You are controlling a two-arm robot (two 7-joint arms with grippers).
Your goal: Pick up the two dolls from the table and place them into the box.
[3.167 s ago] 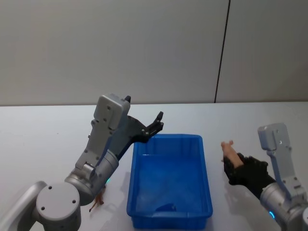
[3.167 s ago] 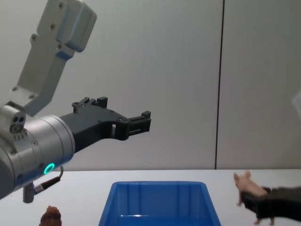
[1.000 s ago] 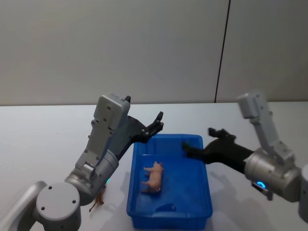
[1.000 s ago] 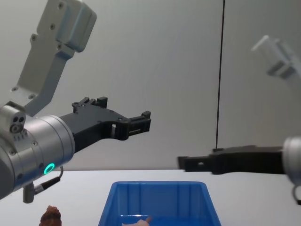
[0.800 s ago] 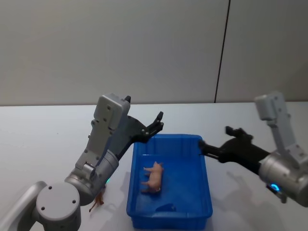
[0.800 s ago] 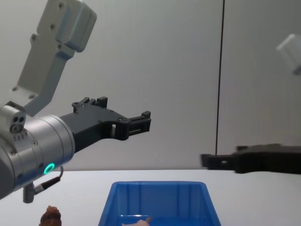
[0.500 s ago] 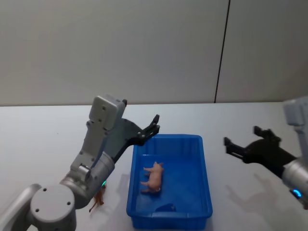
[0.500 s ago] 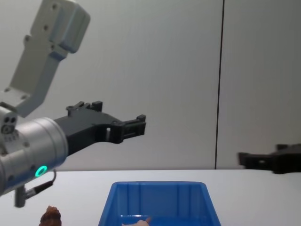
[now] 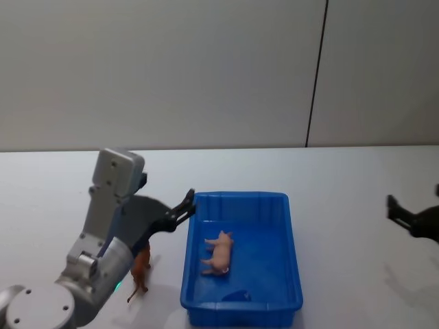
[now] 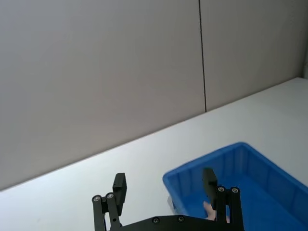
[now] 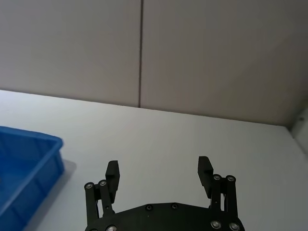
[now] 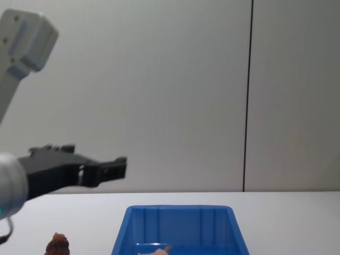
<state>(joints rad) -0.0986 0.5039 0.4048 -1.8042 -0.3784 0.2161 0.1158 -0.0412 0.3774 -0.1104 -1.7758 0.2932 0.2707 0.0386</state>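
Brown and lumpy, the dark doll stood on the surface just beside the left wall of the blue box. My left hand hung higher up by that rim, fingers spread wide and empty. I judged the doll light, stiff and tiny, best pinched across its body. Inside the box lay the pale doll, alone on the floor. My right hand hovered wide open, well apart to the right

right gripper cut off, brown doll half hidden
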